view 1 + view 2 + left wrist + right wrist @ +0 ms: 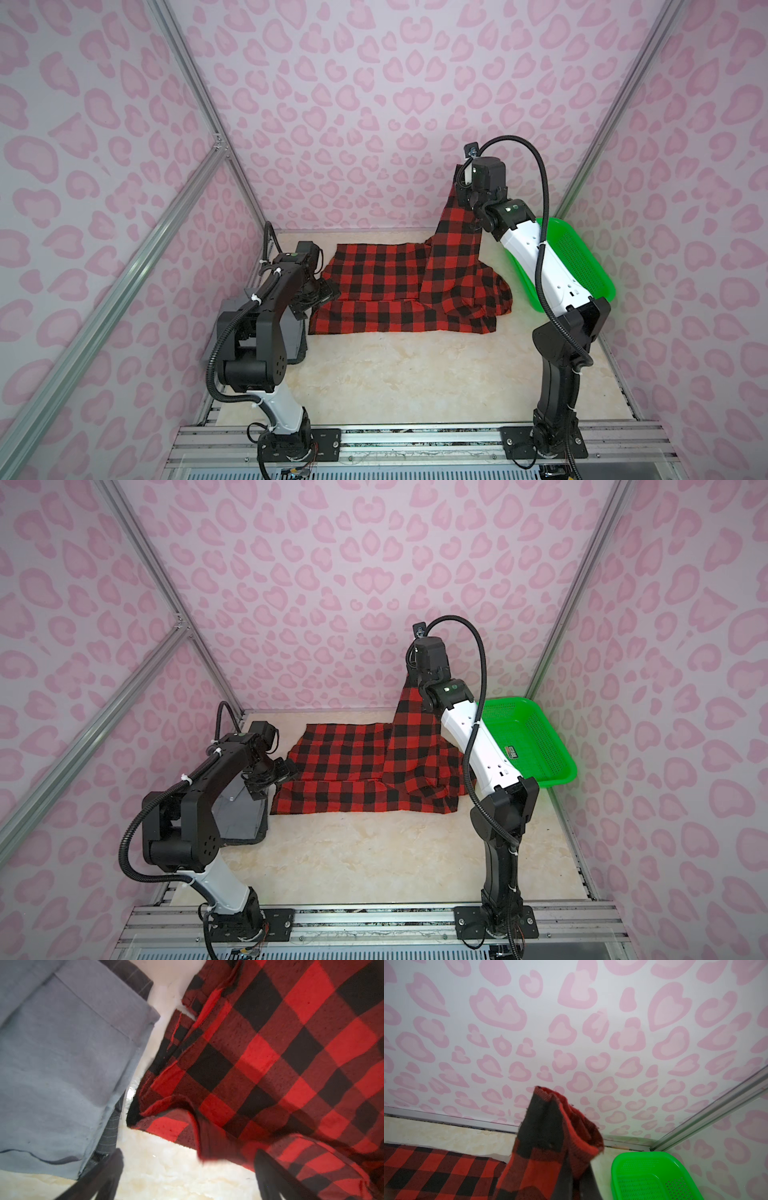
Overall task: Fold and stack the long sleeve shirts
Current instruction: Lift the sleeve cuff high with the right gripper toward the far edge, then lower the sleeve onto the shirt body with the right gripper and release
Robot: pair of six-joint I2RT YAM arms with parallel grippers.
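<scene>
Two claws are working: right gripper (462, 194) is pinching the plaid shirt (386, 282) aloft; left gripper (187, 1174) is hanging spread beside it.

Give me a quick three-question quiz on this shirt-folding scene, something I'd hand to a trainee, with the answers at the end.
1. True or false: the right fingers pinch part of the red-and-black checked shirt and hold it up above the table.
2. What lies on the table just beside the checked shirt's edge, close to the left fingers? A) a folded grey shirt B) a blue towel C) a cardboard box
3. In a word: are the left fingers open or shut?

Key: 1 true; 2 A; 3 open.
</scene>
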